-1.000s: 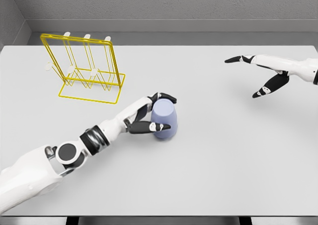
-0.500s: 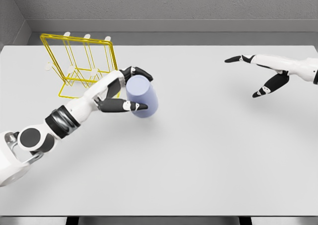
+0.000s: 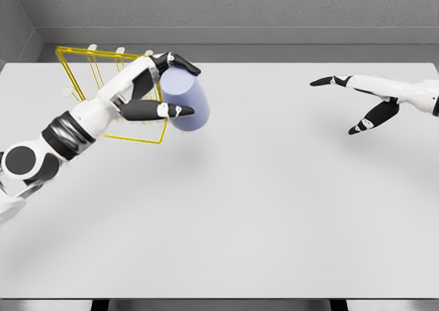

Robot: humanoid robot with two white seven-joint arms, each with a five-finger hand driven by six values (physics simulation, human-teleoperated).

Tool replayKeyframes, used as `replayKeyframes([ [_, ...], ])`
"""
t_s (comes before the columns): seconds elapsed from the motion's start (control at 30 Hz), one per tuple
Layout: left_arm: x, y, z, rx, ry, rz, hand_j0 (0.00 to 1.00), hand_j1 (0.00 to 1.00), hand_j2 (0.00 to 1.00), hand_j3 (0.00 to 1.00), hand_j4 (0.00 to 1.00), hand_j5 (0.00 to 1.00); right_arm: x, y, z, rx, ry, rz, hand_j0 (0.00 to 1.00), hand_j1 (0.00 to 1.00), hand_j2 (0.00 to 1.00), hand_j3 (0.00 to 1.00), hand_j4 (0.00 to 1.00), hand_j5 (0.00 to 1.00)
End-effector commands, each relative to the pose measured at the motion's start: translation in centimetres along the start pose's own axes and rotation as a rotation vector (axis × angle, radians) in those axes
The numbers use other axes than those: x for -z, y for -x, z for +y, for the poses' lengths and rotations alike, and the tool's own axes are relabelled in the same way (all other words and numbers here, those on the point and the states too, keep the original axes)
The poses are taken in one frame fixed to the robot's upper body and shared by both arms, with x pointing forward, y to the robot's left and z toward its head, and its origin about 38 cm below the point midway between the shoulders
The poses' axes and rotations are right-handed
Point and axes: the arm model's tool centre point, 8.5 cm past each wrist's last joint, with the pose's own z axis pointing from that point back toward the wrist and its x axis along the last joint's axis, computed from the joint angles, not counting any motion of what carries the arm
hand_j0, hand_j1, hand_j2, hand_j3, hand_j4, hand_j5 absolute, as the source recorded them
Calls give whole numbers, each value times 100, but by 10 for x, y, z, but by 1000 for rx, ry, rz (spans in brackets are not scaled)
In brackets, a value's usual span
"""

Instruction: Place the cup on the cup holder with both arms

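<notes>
Table: a plain white table [image 3: 274,215], bare across the near half.

Left arm: comes in from the lower left and reaches up and away towards the rack.

Left hand: the left hand [image 3: 154,91] is wrapped round the cup, thumb along the near side, the other fingers [image 3: 180,62] hooked over the far side.

Cup: the lavender cup [image 3: 185,104] is off the table, tilted over, held in the air just in front of the rack's right end.

Handling: looks like a light, rigid plastic tumbler with smooth, likely slippery walls. A grip round the mid-body, as here, seems right, leaving the open end free for a peg; I cannot tell which end is the open one.

Right hand: the right hand [image 3: 363,101] hovers far off at the right, fingers spread apart, holding nothing.

Cup holder: the yellow wire cup holder [image 3: 96,91] stands at the far left, pale pegs [image 3: 120,50] along its top.

Next: the cup probably needs turning mouth-down over a peg.
</notes>
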Motion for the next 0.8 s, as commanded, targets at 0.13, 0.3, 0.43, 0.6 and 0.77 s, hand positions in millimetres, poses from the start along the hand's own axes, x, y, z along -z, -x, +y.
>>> replayKeyframes([
  [0.13, -2, -10, 17, 31, -19, -3, 50, 50, 50, 50, 50, 50, 0, 0, -1, 6, 6, -2, 100, 100, 100, 100, 100, 100],
  [0.3, -5, -19, 29, 57, -29, -11, 50, 50, 50, 50, 50, 50, 0, 0, -1, 6, 6, -2, 100, 100, 100, 100, 100, 100],
  [0.43, -10, -24, 40, 76, -48, -7, 50, 50, 50, 50, 50, 50, 0, 0, -1, 6, 6, -2, 100, 100, 100, 100, 100, 100],
  [0.6, -11, -30, 47, 89, -59, -14, 50, 50, 50, 50, 50, 50, 0, -1, -1, 4, 5, -2, 100, 100, 100, 100, 100, 100],
  [0.77, -19, -31, 56, 98, -74, 2, 50, 50, 50, 50, 50, 50, 0, -1, -1, 5, 6, -3, 100, 100, 100, 100, 100, 100],
])
